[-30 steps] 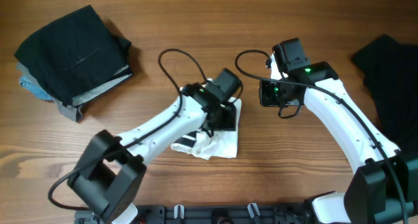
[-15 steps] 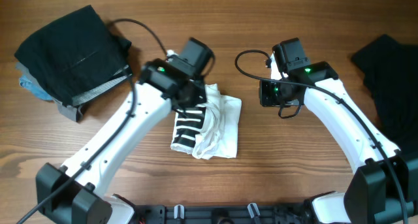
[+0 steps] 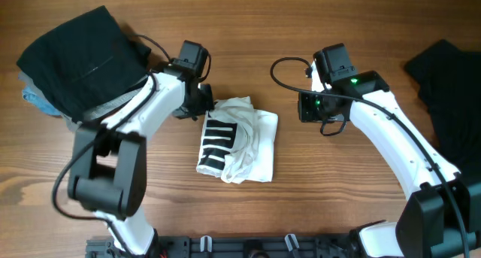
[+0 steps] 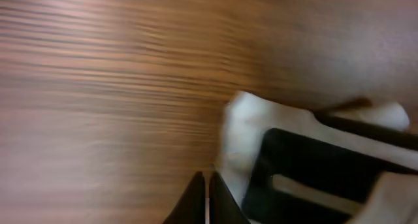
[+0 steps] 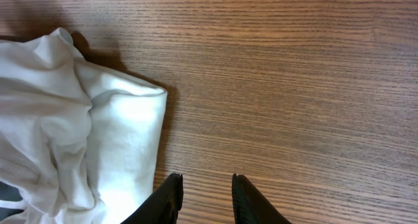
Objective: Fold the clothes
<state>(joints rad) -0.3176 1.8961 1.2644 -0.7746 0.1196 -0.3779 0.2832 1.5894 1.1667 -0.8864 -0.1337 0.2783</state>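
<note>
Overhead view: a white T-shirt with a black striped print is shown folded into a rumpled, roughly rectangular bundle at the centre of the wooden table. The stripes are exposed on its left half, and plain white cloth is seen on its right half. A loose black garment is spread at the right edge of the frame, well apart from the T-shirt. A pile of folded clothes, black on top with grey and blue layers beneath, is seen at the upper left.

The left gripper is placed at the T-shirt's upper left corner, between the pile and the bundle. In the blurred left wrist view, its jaws are pressed together at the bottom of the frame, just beside the white edge of the T-shirt. Whether that edge is touched cannot be told.

The right gripper is held right of the T-shirt, apart from it, and a black cable is looped above it. In the right wrist view, its jaws are parted, with bare wood showing between them. The T-shirt's folded white edge lies to the left of the fingers.
</note>
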